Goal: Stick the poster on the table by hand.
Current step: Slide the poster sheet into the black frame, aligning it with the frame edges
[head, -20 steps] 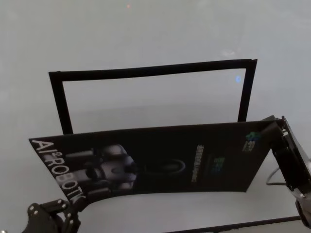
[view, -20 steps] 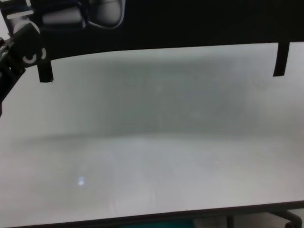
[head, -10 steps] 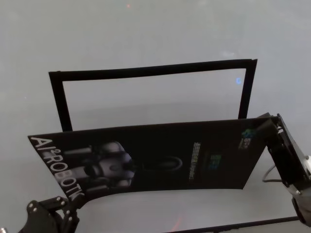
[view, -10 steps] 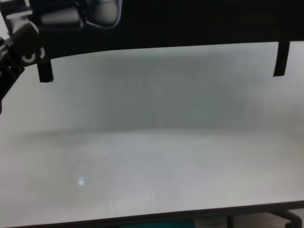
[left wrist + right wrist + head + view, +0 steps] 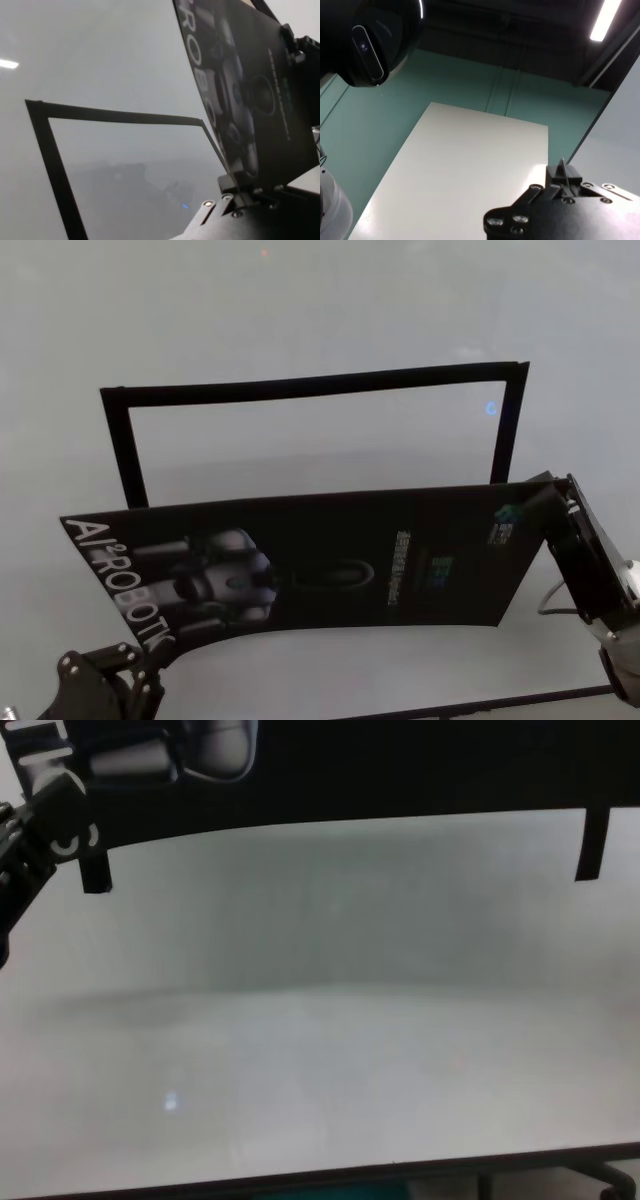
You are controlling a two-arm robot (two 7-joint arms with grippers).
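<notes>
- A large black poster [image 5: 320, 565] is hanging in the air above a white desk [image 5: 300, 300], held at two corners by a pair of black robot arms.
- The poster is showing a grey-white robot figure and big white letters near its left end, with small print toward its right end.
- The left end effector [image 5: 140, 665] is clamped on the poster's near left corner, just below the white letters; in the left wrist view the sheet's corner [image 5: 235, 180] is sitting pinched in its tip.
- The right end effector [image 5: 550, 505] is clamped on the poster's far right corner, its screw-dotted body running off to the poster's right.
- A frame of narrow black tape strips [image 5: 300, 388] is lying flat on the desk, beyond and partly beneath the poster, forming three sides of a rectangle.
- In the chest view the poster's lower edge [image 5: 350, 780] is hanging clear above the desk, with two tape ends showing under it.
</notes>
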